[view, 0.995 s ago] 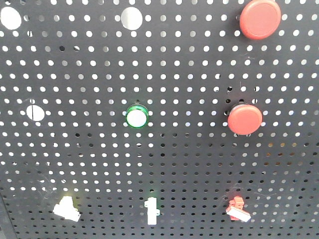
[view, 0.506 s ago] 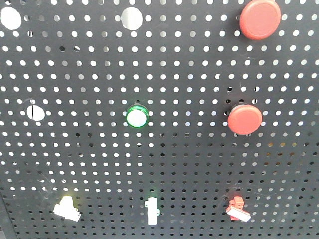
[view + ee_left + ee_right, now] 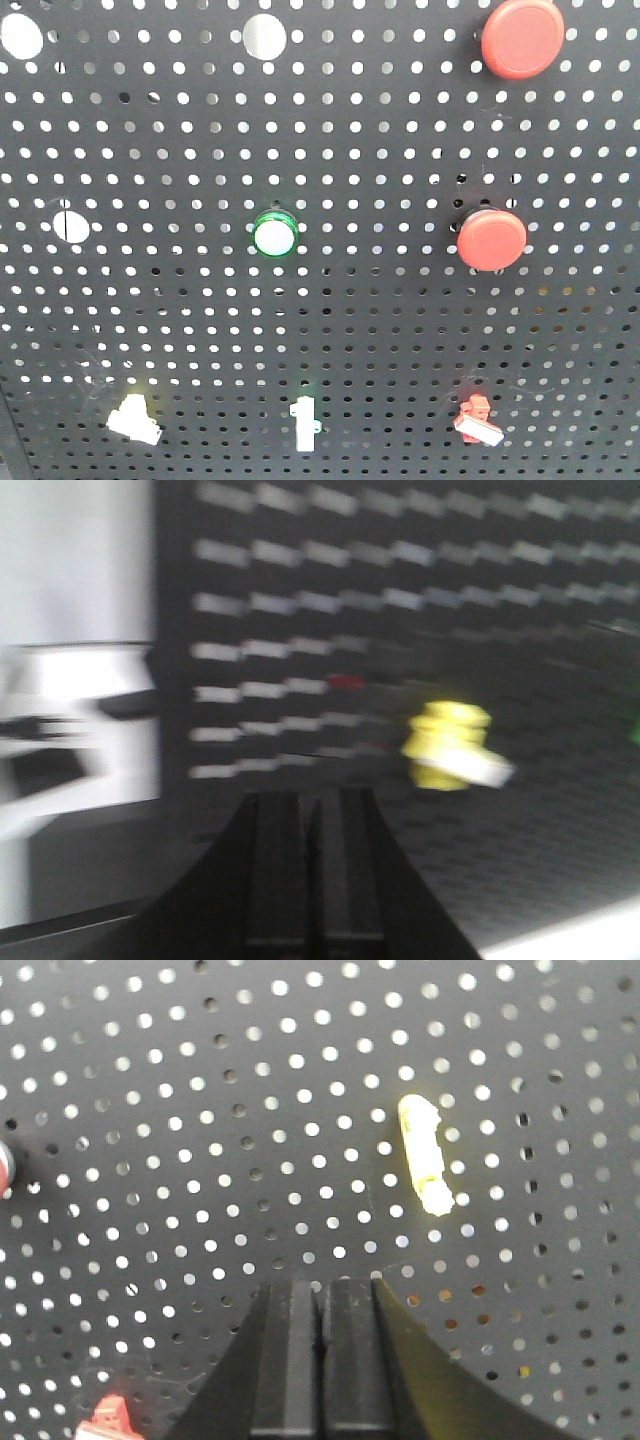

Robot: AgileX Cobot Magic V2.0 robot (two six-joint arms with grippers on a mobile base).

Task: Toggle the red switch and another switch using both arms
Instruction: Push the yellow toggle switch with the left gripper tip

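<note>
In the front view the red switch (image 3: 476, 421) sits low on the right of the black pegboard (image 3: 380, 330). The other switch, a cream toggle (image 3: 133, 420), sits low on the left. Neither arm shows in that view. The left wrist view is blurred. There my black left gripper (image 3: 312, 800) is shut and empty, and the yellowish toggle (image 3: 451, 748) lies up and to its right, apart from it. My right gripper (image 3: 321, 1286) is shut and empty close to the board. The red switch (image 3: 106, 1421) peeks in at the bottom left, apart from the fingers.
Two large round red buttons (image 3: 522, 38) (image 3: 491, 239) are on the right, a green-ringed round button (image 3: 274, 235) mid-board, and a white upright toggle (image 3: 305, 423) low in the middle. A pale yellowish elongated toggle (image 3: 425, 1154) lies above the right gripper. White structure (image 3: 70, 730) borders the board's left edge.
</note>
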